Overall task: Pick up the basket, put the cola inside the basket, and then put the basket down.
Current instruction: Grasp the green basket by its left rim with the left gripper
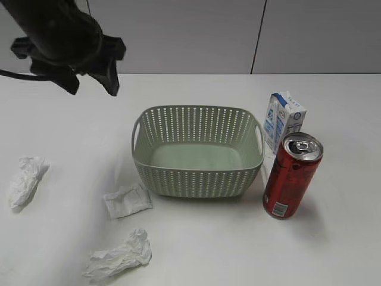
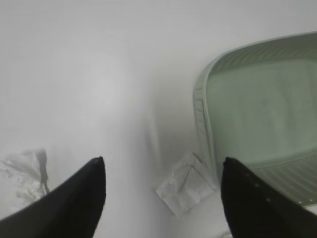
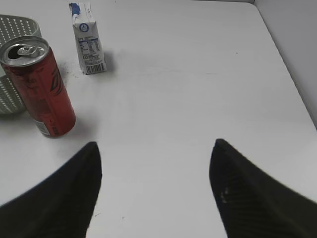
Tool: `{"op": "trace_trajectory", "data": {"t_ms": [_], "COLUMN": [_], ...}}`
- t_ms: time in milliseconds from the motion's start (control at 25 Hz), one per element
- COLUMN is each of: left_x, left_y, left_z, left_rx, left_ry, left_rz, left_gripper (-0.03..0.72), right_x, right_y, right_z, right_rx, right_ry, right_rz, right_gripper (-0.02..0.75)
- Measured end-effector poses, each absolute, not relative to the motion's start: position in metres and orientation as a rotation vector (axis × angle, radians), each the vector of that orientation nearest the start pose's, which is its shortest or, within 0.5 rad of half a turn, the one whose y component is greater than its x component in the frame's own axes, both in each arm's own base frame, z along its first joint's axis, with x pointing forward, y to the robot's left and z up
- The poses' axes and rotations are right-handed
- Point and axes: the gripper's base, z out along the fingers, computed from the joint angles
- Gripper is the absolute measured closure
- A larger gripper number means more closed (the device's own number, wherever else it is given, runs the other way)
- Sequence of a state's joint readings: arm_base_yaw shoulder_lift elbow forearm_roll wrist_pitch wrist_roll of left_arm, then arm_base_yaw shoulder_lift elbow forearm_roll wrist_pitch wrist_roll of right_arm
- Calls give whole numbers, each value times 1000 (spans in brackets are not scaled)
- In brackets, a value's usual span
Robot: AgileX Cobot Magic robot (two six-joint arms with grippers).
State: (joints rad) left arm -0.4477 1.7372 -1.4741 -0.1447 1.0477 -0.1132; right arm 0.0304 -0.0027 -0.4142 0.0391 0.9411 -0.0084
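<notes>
From the exterior view I have the basket [image 1: 198, 152] sitting upright on the white table [image 1: 333, 250], roughly in the middle, with nothing inside it. The cola [image 1: 292, 175] stands upright just beside the basket's right front corner, apart from it by a thin gap, and a small white-and-blue carton [image 1: 284, 121] stands just behind the can, near the basket's right handle. A flattened paper napkin [image 1: 127, 200] lies close against the basket's front left corner; a crumpled tissue [image 1: 119, 255] sits nearer the front edge and another crumpled wad [image 1: 25, 180] lies well off to the left. My left gripper [image 1: 92, 77] hangs high above the table at the upper left, well clear of the basket. On the left wrist view the gripper [image 2: 163, 198] has its two dark fingers spread wide with nothing between them; below it I see the napkin [image 2: 186, 185] just beside the basket's left wall [image 2: 204, 124], and the wad [image 2: 22, 176] at the far left. On the right wrist view the right gripper [image 3: 154, 191] is likewise spread and holding nothing, over bare table, with the cola [image 3: 39, 84] well ahead to its left, the carton [image 3: 88, 43] behind it and a corner of the basket [image 3: 12, 69] at the frame edge.
</notes>
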Motion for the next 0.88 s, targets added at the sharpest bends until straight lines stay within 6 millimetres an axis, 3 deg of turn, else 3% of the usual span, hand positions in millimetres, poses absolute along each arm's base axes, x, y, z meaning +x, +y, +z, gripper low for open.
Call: {"op": "trace_trajectory", "data": {"t_ms": [200,520,720,880], "left_x": [339,359,360,363], "left_y": [-198,-224,-234,-236], "left_z": [253,204,174,161], "left_rx": [419,384,365,306], "left_ry": [2876,2967,3035,3047], "left_rz": [-240,-208,-178,-173], "left_gripper": [134,134,157,225], "right_x": [9,9,9,9], "right_y": [3,3,3,3], "right_z": [263,263,263,263], "right_rx": [-37,-37,-37,-37], "right_ry": [2007,2007,2007,2007], "right_rz": [60,60,60,60], "right_gripper": [220,220,220,220]}}
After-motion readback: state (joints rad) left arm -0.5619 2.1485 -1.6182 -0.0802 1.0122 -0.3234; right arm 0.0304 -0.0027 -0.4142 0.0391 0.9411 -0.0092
